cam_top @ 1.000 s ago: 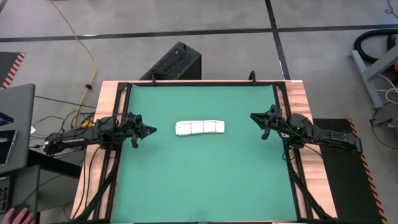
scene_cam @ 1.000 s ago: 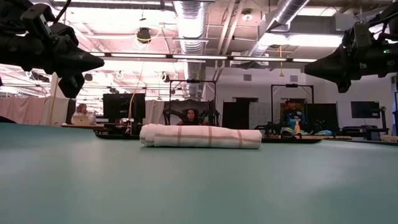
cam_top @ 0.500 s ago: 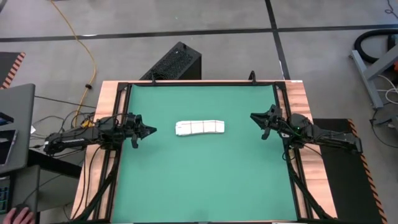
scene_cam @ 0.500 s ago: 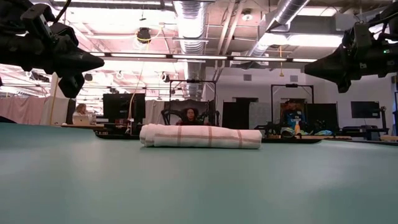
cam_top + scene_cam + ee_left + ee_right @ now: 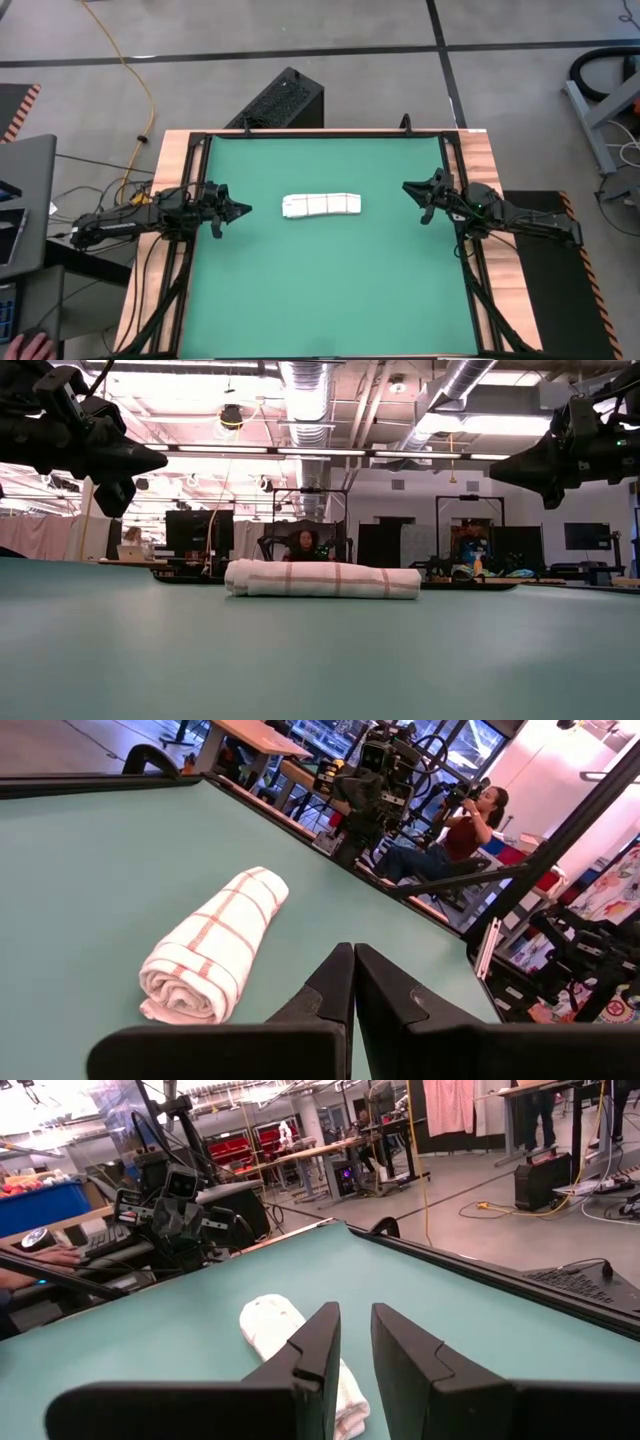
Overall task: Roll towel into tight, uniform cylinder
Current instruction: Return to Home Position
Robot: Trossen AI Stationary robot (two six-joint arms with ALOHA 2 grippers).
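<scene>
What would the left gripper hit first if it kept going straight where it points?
Probably the towel: from above, the left gripper points at its near end across bare green mat. It hangs above the mat, though, so it might pass over the roll.

Light wooden table (image 5: pixel 487 170), bare planks showing only as strips at the left and right sides. Fenced by a black frame (image 5: pixel 320 133) along the edges. Covered almost wholly by a green mat (image 5: pixel 320 290), lying flat and smooth. On the mat, a little to the far side of centre and well apart from every edge: one rolled towel (image 5: pixel 321 205), white with thin red lines, laid left to right, resting along its whole length on the green.
</scene>
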